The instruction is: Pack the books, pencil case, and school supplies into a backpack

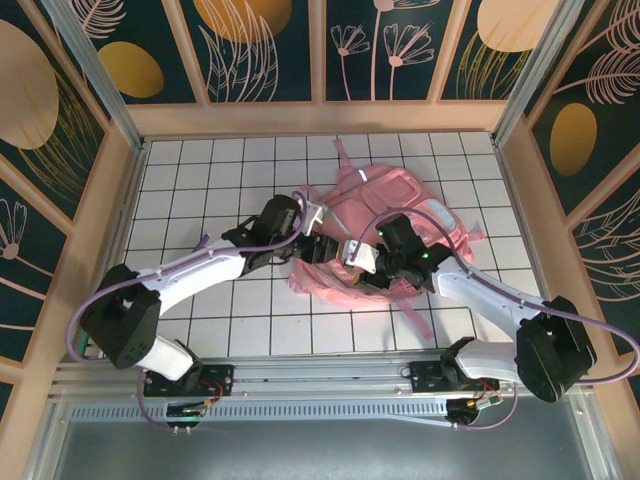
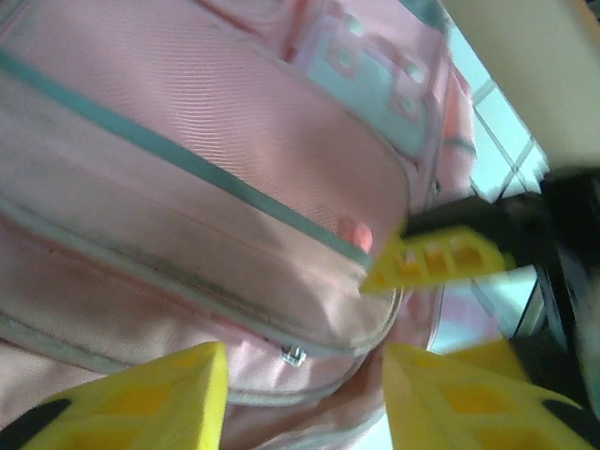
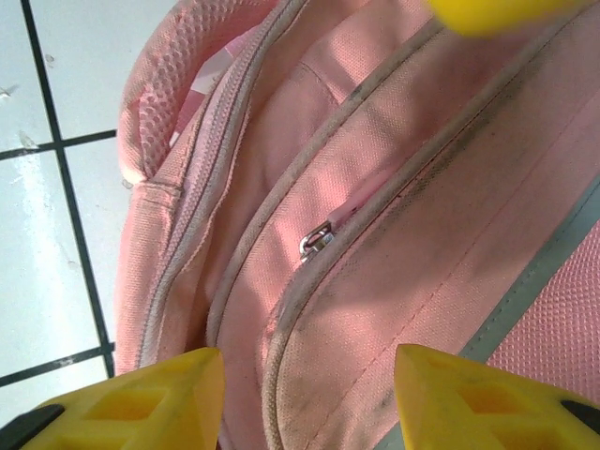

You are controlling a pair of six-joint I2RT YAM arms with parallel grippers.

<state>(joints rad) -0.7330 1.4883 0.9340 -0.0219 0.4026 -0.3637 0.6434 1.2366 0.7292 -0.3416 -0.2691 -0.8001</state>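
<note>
1. Right then, operator: your backpack (image 1: 400, 215) lay flat on the white tiled table (image 1: 200, 180), about mid-table and a little to the right. One pink strap trailed toward the near edge and another toward the far wall.
2. You had the left arm (image 1: 200, 265) and the right arm (image 1: 480, 290) both reaching in from the near edge. Their wrists met over the near-left part of the bag.
3. Your left gripper (image 2: 305, 375) hung over a pink fabric panel with its two yellow fingers (image 2: 141, 398) standing apart. Nothing was pinched between them. A small metal zipper pull (image 2: 293, 354) sat in the gap, right by the fingertips. From the left wrist view you could not tell whether the fingers touched the fabric.
4. A teal stripe (image 2: 187, 159) ran slantwise across that panel, with a curved zipper seam below it.
5. Your right gripper (image 3: 307, 375) also had its yellow fingers (image 3: 487, 403) spread, with only the bag's cloth showing between them and nothing clamped. It was poised over the bag's edge, where a pink mesh-padded rim (image 3: 159, 84) met the white tiles.
6. In the right wrist view the zipper pull lay on the seam ahead of the fingertips, apart from them. The fabric beside that seam looked smudged dark.
7. The two grippers were close together. A yellow fingertip of the right one showed by the bag's seam in the left wrist view. A yellow tip of the left one showed at the top edge of the right wrist view.
</note>
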